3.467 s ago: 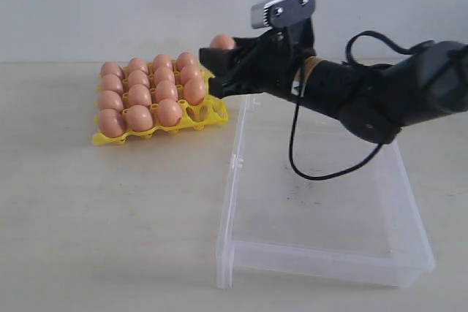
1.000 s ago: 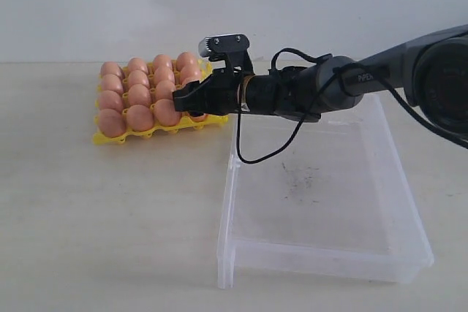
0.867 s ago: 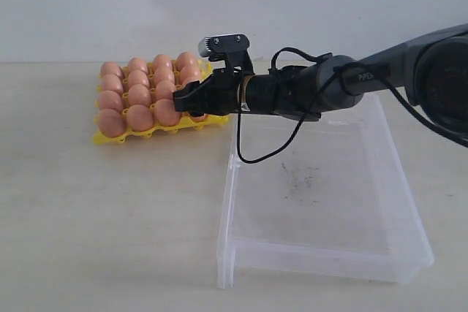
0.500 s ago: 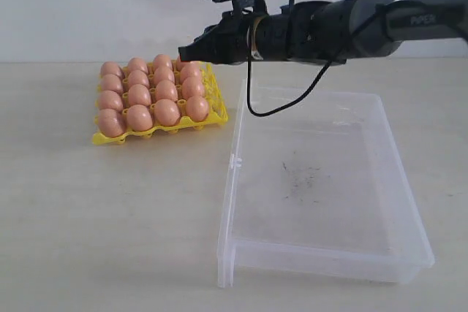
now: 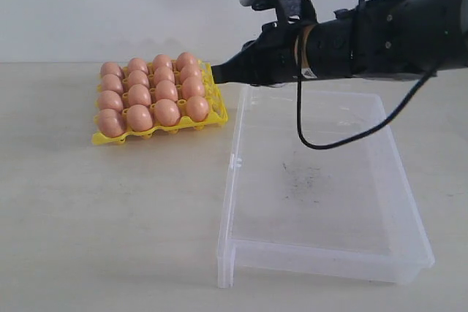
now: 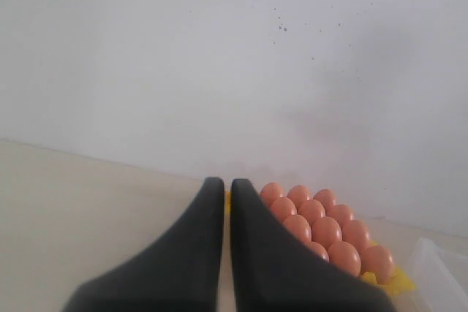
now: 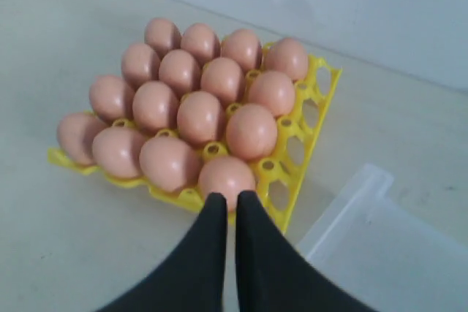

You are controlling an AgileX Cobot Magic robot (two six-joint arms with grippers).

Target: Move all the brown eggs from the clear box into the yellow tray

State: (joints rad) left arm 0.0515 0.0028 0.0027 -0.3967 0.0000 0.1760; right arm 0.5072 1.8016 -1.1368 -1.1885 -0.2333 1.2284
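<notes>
Right gripper (image 5: 219, 75): fingers pressed together, nothing held, hovers above the box-side edge of the yellow tray (image 5: 214, 111). Left gripper (image 6: 227, 184): also closed, empty. All 16 brown eggs (image 5: 151, 95) sit in the tray, 4 by 4. Clear box (image 5: 322, 180) stands just beside the tray.

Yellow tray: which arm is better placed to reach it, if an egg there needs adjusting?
Right. The right gripper, shut, hangs just beside the yellow tray. The left gripper, also shut, is out of the exterior view and sees the tray from farther off.

right arm (image 5: 365, 34) aloft and level, jaws together, empty
</notes>
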